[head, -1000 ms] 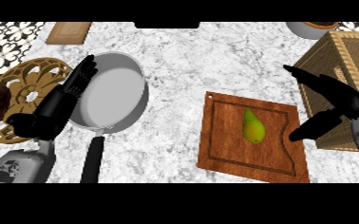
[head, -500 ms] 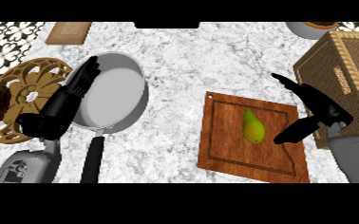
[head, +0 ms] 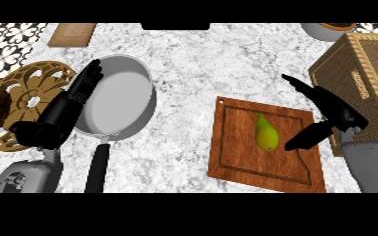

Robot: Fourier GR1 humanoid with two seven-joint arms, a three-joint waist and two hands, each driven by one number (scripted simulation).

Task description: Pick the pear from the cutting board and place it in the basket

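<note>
— Green and yellow, the pear (head: 266, 132) lies on the wooden cutting board (head: 244, 162), toward its upper middle part, stem end pointing away from the robot. What stands nearest it?

— The right robot hand (head: 334, 112), over the board's right edge. Its fingers are spread apart and hold nothing; the thumb (head: 304, 137) reaches down and left, with its tip just beside the pear, while the long fingers point up and left across the marbled worktop (head: 199, 65). Whether the thumb touches the fruit cannot be told.

— And the basket?

— The wicker basket (head: 354, 75) sits at the right edge of the view, just beyond the board's upper right corner, partly behind the right robot hand.

— The other side of the worktop?

— A grey frying pan (head: 122, 100) with a black handle (head: 97, 169) lies left of the board, well apart from it. The left robot hand (head: 63, 112) shows over the pan's left rim, fingers straight and pointing up, clasping nothing. A round gold trivet (head: 29, 87) lies at the far left, a small wooden board (head: 71, 34) near the top left corner, and a bowl (head: 327, 30) at the top right
</note>
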